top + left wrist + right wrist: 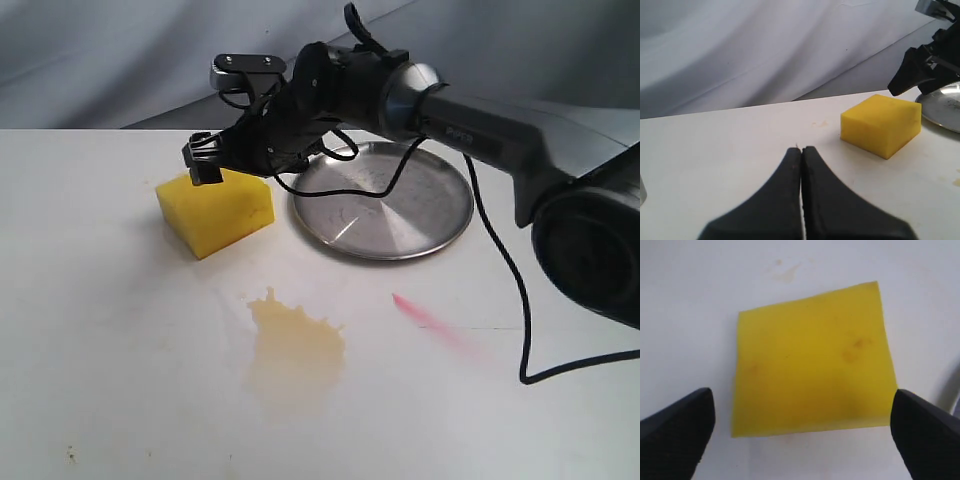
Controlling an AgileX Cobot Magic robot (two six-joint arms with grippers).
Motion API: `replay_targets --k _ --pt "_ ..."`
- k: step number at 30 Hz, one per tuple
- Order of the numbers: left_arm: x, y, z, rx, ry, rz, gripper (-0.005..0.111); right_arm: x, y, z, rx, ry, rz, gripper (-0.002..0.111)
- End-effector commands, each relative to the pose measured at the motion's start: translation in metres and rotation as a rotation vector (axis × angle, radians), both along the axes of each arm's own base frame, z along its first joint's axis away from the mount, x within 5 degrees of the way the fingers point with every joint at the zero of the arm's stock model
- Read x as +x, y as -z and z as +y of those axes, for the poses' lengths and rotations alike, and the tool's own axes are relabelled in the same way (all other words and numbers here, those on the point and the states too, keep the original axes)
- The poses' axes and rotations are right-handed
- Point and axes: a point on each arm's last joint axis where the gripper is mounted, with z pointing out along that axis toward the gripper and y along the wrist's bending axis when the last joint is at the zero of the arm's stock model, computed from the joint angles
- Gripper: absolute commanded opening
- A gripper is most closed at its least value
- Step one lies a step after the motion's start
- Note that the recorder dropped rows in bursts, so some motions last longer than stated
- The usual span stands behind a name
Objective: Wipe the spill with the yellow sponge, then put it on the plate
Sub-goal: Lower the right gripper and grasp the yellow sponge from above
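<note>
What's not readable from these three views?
- Exterior view: right tool and its arm hide part of the plate rim.
- Left wrist view: frame edge cuts off the plate.
- Right wrist view: spill outside frame.
- Exterior view: left tool outside frame.

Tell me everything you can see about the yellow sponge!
The yellow sponge is a thick, bright yellow foam block with a few faint darker specks on top. It lies flat on the white table, beside the plate, away from the spill. The open right gripper hangs over it, not squeezing it.
</note>
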Motion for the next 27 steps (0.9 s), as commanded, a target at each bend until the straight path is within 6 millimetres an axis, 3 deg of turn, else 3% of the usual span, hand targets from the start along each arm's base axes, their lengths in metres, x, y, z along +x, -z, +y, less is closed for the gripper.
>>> replay_targets --k 1,13,22,27 --pt "0.000 0.001 0.000 -0.006 0.005 -0.006 0.000 0.018 0.013 -0.008 0.009 0.056 -0.011 0.087" --pt "0.000 0.001 0.000 -0.006 0.005 -0.006 0.000 0.025 0.043 -0.008 0.021 0.088 0.015 0.086" --pt "0.000 0.001 0.000 -0.006 0.005 -0.006 0.000 0.022 0.043 -0.005 0.049 0.053 0.045 0.061" --pt "0.000 0.001 0.000 -0.006 0.005 -0.006 0.000 0.015 0.058 -0.001 0.015 0.023 0.098 0.060"
